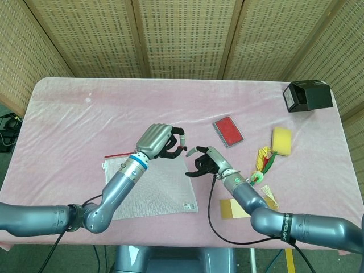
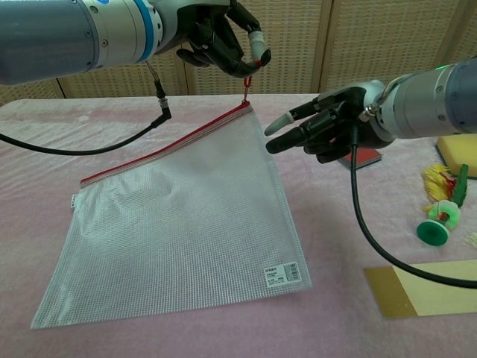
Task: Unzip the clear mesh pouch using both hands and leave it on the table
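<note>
While the left hand pinched the small red zipper pull and held that corner of the pouch lifted off the surface, the right hand hung just beside the same corner with its fingers spread, holding nothing. The pouch lay toward the near edge of the surface, left of the middle, its red zipper band running down and away from the raised corner, and most of its mesh lay flat on the pink cloth.

The main risk was that nothing anchored the pouch. If the left hand drew the pull along the band before the right hand gripped the corner, the whole pouch would probably slide or lift with it and the zipper would stay closed. The pull looked small and was held only at the fingertips, so a sideways tug might slip it free. The right hand, reaching in with fingers spread, could also knock the pull or the left fingertips and break that pinch, or close on mesh alone, letting the fabric bunch and jam the slider. The red case behind the right hand seemed far enough off to be safe.
</note>
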Controlling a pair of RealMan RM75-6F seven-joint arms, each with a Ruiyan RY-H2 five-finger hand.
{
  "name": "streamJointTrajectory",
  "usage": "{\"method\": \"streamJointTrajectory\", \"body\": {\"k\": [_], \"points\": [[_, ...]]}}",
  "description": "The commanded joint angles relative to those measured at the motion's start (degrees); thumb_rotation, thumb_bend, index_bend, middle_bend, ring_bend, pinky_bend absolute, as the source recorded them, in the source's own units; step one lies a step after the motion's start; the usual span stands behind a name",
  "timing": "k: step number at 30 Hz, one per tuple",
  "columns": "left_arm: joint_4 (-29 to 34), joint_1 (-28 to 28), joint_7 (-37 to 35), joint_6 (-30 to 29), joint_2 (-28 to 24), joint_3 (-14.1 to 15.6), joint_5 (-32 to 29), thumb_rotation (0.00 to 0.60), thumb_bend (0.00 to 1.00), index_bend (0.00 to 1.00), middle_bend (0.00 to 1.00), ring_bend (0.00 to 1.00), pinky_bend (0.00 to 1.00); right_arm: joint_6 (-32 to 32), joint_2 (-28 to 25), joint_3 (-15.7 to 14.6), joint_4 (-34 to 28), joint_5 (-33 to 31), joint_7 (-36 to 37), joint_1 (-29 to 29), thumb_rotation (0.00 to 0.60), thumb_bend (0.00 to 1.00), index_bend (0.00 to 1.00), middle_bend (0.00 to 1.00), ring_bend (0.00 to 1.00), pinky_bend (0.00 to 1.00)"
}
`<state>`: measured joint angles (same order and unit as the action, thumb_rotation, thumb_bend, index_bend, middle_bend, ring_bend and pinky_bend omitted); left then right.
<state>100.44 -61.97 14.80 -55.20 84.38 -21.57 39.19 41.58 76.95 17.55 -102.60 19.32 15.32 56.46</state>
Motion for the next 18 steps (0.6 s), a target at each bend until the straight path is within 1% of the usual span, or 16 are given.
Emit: {"method": "streamJointTrajectory", "body": {"k": [1,8,18], "points": [[-0.2,-0.1,-0.2,-0.2,0.3,-0.1,0.2,0.600,0.83,0.84,0.95,0.92,1.00,0.9,1.1,1.0,0.3,-1.5,-0.2,0.7,0.600,0.35,0.43,0.90,0.90,1.00],[-0.8,-0.3,-0.3,-0.8,1.2,0.0,0.7,0.600,0.83,0.84,0.95,0.92,1.00,1.9,2.2,2.4,0.6,-3.8,-0.9,1.7,0.600,0.41,0.44,0.90,0.90,1.00],[-0.7,-0.4,-1.3,-1.0,1.9,-0.4,1.0,0.600,0.83,0.84,0.95,0.92,1.00,2.4,3.2,3.9,1.4,-6.4,-1.5,2.1,0.600,0.54,0.53,0.90,0.90,1.00]]}}
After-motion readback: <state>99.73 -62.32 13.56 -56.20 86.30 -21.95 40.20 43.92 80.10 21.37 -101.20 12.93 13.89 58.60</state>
